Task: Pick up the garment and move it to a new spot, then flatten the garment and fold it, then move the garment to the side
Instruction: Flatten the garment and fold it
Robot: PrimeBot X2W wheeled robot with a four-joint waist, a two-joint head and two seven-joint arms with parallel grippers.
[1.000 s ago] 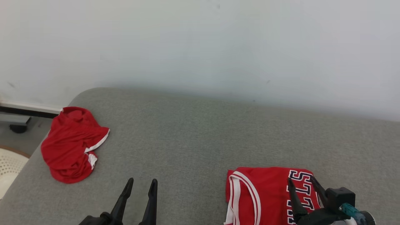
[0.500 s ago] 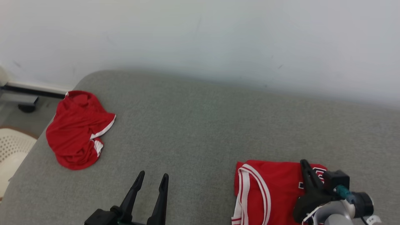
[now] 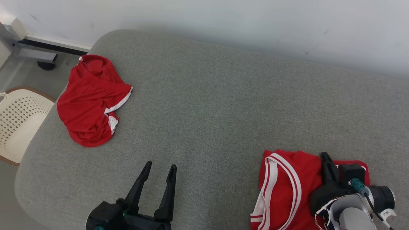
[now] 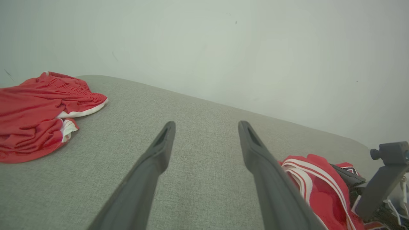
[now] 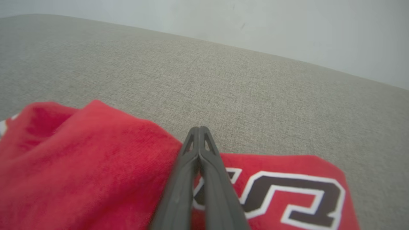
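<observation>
**Red jersey pinched at near right of cushion**

Red jersey (image 3: pixel 287 188) w/ white-red-white trim lies bunched at near right of grey fabric cushion (image 3: pixel 207 105). R tool (image 3: pixel 325 156) closed, fingers pressed together on a raised fold of it. Lettering (image 5: pixel 297 195): navy block chars w/ white outline, partly hidden by fold and fingers, word not readable. L tool (image 3: pixel 161 164) open, holding nothing, over bare cushion left of jersey. Red shorts (image 3: pixel 91 102) w/ white trim lie crumpled at far-left corner, well apart. Cream perforated basket (image 3: pixel 19 118) beside cushion's left edge.
</observation>
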